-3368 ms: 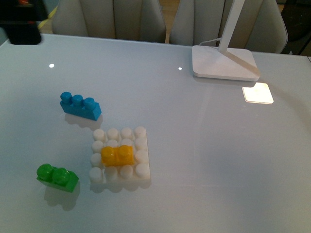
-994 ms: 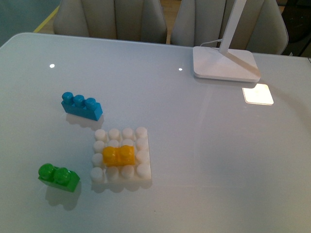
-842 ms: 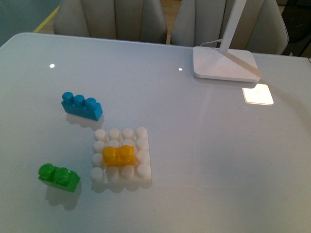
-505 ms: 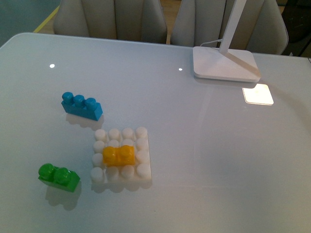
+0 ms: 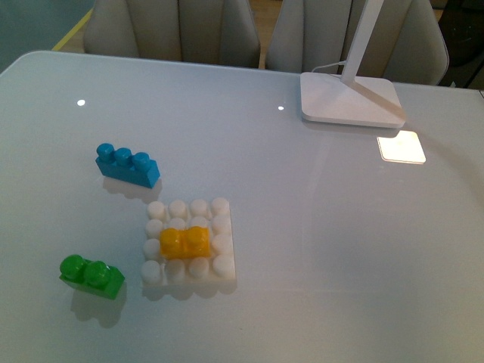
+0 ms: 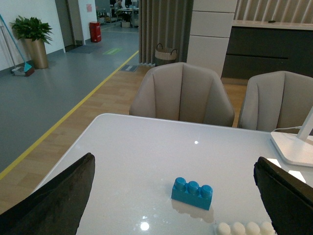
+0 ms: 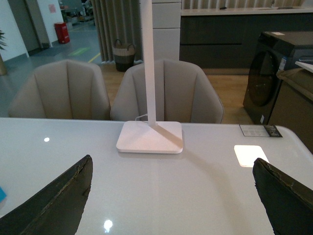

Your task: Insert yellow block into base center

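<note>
The yellow block (image 5: 184, 242) sits among the studs in the middle of the white base (image 5: 221, 263), at the table's near left. Neither arm shows in the front view. In the left wrist view my left gripper (image 6: 173, 205) is open and held high over the table, its dark fingers (image 6: 58, 200) wide apart, with only the base's far row of studs (image 6: 243, 228) showing at the frame's edge. My right gripper (image 7: 171, 200) is open too, above bare table facing the lamp; the block and base are outside that view.
A blue three-stud brick (image 5: 127, 165) lies beyond the base, also the blue brick (image 6: 192, 193) between my left fingers' line of sight. A green brick (image 5: 91, 276) lies left of the base. A white lamp foot (image 5: 349, 98) stands at the back right, with chairs (image 5: 174, 30) behind the table.
A dark arm that showed at the top left corner 3.4 s ago has left the front view. The bricks and base have not moved.
</note>
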